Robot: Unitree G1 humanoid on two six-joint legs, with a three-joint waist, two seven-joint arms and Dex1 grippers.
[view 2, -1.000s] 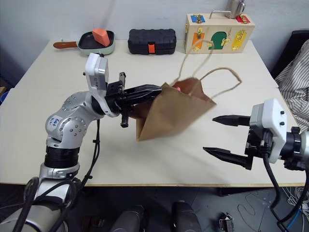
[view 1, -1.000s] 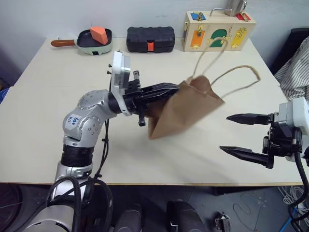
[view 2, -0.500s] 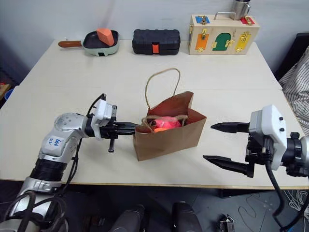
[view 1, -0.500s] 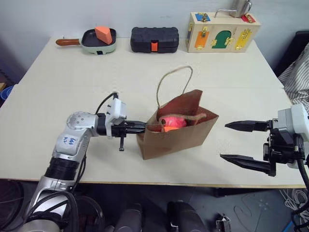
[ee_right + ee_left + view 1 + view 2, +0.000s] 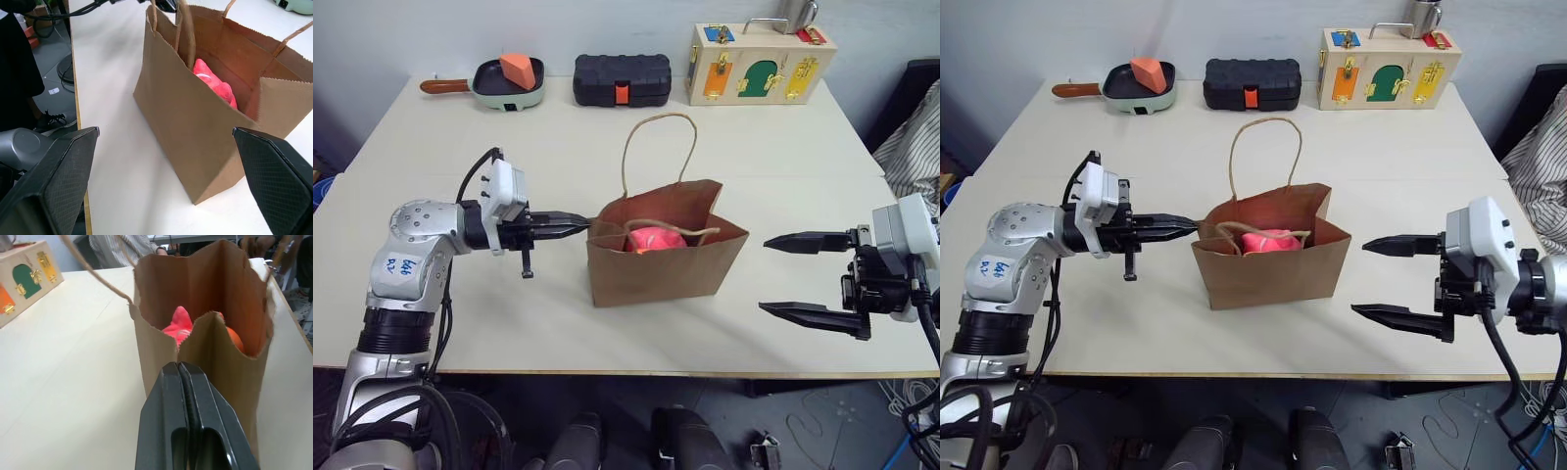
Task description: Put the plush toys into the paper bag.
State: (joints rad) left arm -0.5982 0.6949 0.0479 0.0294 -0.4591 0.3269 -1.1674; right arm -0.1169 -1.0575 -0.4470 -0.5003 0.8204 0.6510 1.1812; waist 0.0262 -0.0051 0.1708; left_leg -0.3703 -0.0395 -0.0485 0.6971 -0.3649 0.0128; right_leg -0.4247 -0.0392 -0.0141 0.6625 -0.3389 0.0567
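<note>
1. A second ago my left gripper [image 5: 576, 224] held the brown kraft paper bag [image 5: 661, 266] tipped up in the air, mouth swung away and its twine handles flailing. Now the bag stands upright on the pale table [image 5: 431, 157], base flat, mouth open to the ceiling.

2. My left fingers [image 5: 188, 396] are pressed together, pinching the folded rim at the bag's narrow side. I brought the arm down and out to my left while setting the bag down, and that grip has not let go.

3. My right gripper [image 5: 1386, 279] hangs just beside the other end of the bag, fingers spread wide with nothing between them. It has barely shifted over the last second.

4. The round pink plush toy [image 5: 654, 239] lies inside the bag, plain from above and through my right wrist view. My left wrist view also catches the bright orange plush toy [image 5: 234, 339] tucked beside it behind the rim fold.

5. I judge both toys are now in the bag, so the task looks essentially done.

6. One twine loop handle [image 5: 659, 147] stands up; the other [image 5: 671, 228] droops across the mouth over the pink toy.

7. What remains, I think, is opening my left fingers gently so the light bag stays standing.
</note>
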